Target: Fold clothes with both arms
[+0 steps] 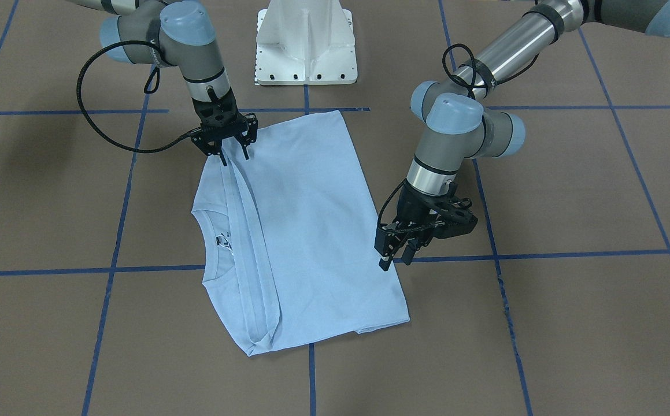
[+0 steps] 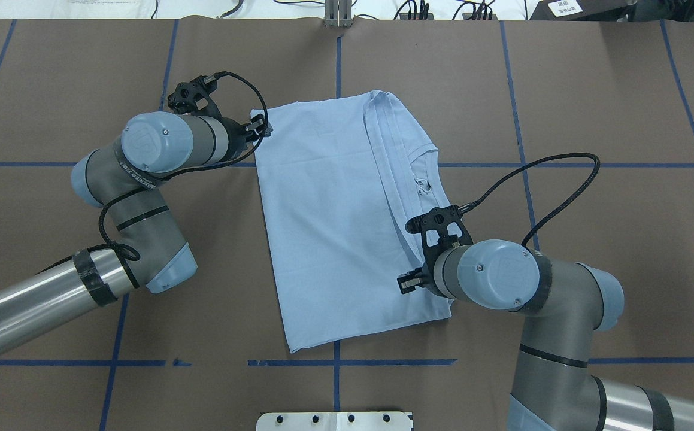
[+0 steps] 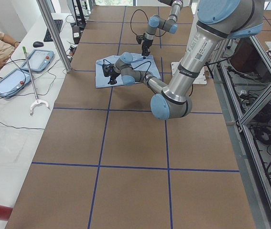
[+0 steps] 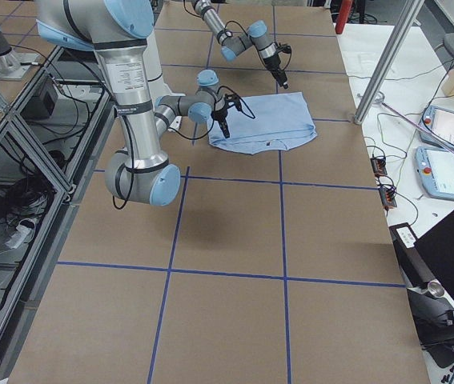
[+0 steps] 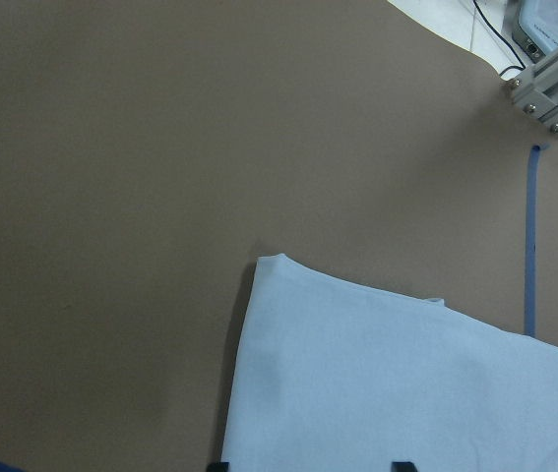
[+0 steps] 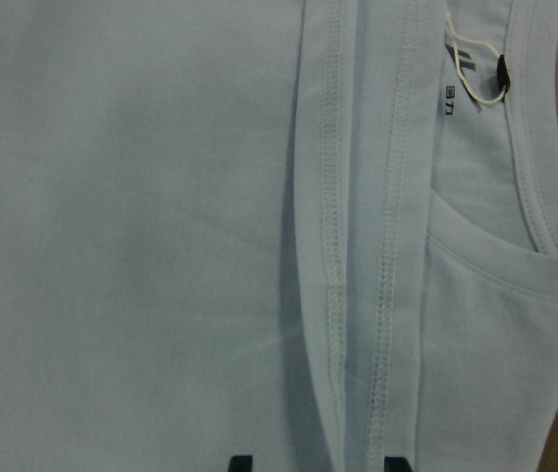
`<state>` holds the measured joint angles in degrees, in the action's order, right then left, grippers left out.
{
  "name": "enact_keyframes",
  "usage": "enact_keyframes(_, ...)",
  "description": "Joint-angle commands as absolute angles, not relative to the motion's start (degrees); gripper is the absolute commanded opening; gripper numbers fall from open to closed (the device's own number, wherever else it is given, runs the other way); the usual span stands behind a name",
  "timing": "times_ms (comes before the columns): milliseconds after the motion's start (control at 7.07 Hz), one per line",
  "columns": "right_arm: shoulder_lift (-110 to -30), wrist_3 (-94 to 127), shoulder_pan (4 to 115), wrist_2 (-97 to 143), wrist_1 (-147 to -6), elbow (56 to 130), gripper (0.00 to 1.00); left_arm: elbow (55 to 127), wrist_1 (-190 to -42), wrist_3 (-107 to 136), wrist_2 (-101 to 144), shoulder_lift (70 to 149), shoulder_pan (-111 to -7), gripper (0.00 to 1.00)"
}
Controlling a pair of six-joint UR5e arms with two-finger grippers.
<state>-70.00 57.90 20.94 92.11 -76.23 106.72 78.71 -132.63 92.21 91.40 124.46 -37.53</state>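
Black right gripper (image 1: 234,155), jaws spread, hangs over the upper-left corner of the light blue T-shirt (image 1: 311,231), which lies folded flat mid-frame. Print on its neck tag (image 1: 223,241) is too small to read. At the shirt's right edge, the left gripper (image 1: 395,261) also has its jaws spread.

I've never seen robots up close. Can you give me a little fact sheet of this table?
Garment: light blue T-shirt, partly folded, lying flat
Neck opening: showing on one long side
Left gripper: open, by a corner of the shirt
Right gripper: open, above the folded-in hems
Surface: brown table with blue tape lines
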Motion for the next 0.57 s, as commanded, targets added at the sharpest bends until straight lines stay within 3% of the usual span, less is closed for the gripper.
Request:
enact_keyframes(0,-69.8,57.2,21.4,92.1,-75.9,105.9,0.16,78.7,-132.6,92.2,91.4,124.5,-37.5,0.63)
enact_keyframes(141,-69.8,57.2,21.4,92.2,-75.9,105.9,0.0,78.7,-132.6,92.2,91.4,124.5,-37.5,0.63)
enact_keyframes(424,-69.8,57.1,21.9,92.3,-75.9,105.9,0.0,78.8,-132.6,92.2,91.4,124.5,-37.5,0.63)
